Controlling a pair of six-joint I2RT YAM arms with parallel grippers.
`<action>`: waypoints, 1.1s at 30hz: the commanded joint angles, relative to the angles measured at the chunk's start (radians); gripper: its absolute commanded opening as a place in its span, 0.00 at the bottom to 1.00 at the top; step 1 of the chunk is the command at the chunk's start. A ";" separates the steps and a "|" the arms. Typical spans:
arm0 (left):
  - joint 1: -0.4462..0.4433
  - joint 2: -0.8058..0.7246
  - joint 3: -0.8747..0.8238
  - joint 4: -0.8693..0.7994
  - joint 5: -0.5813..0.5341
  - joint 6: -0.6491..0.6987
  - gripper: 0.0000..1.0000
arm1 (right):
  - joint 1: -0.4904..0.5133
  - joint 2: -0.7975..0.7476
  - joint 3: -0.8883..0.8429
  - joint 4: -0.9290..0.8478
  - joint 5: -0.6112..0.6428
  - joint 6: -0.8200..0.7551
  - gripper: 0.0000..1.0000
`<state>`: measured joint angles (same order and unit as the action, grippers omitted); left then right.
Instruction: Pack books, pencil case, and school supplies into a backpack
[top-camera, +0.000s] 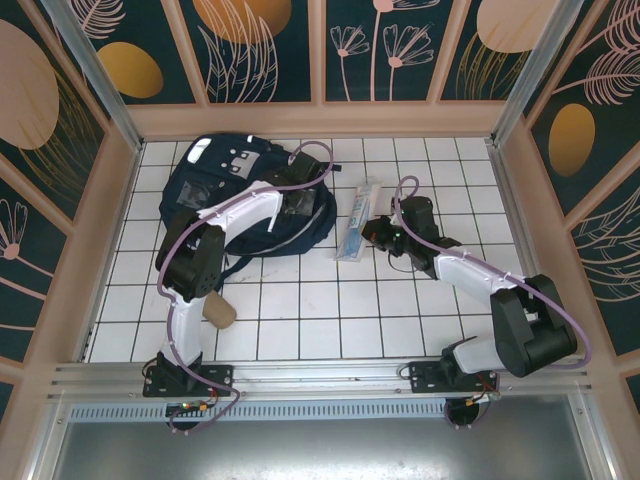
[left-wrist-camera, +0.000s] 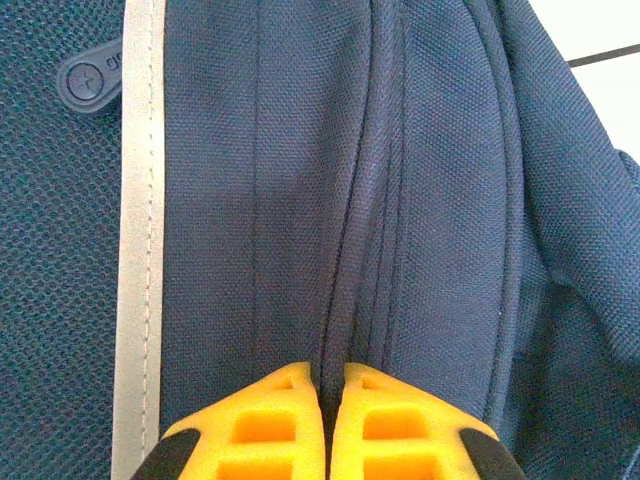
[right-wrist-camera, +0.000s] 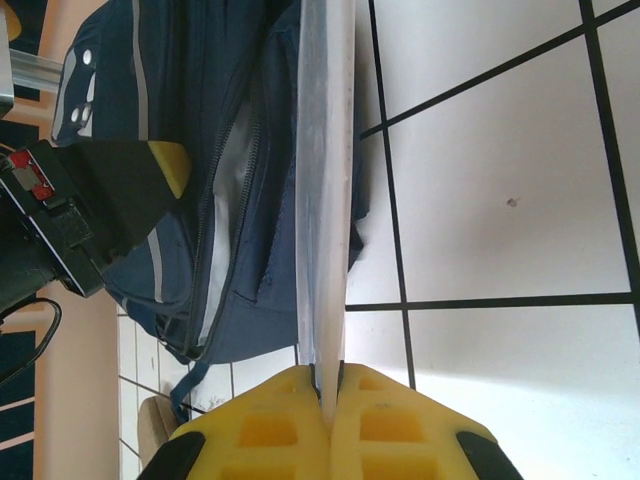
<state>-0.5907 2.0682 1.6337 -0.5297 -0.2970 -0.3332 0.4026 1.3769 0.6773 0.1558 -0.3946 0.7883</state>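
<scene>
Now, left hand together at woven backpack seam; right hand clamped on thin glossy packet.

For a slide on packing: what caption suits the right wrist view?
Right gripper pinches the clear supplies packet edge-on, with the open backpack behind it.

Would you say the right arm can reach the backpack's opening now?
Probably yes: the backpack lies close beside the right gripper, its opening gaping that way; the gripper already holds the packet.
</scene>
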 joint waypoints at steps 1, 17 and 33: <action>0.010 -0.047 0.037 -0.044 -0.072 0.006 0.00 | 0.016 -0.008 0.026 0.068 -0.033 0.019 0.00; 0.151 -0.237 0.257 -0.148 0.224 0.010 0.00 | 0.127 0.255 0.250 0.263 -0.082 0.100 0.00; 0.228 -0.248 0.308 -0.143 0.350 -0.045 0.00 | 0.211 0.731 0.630 0.408 -0.104 0.340 0.00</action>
<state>-0.3645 1.8687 1.8797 -0.7631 0.0139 -0.3557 0.5949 2.0689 1.2453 0.4992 -0.4919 1.0645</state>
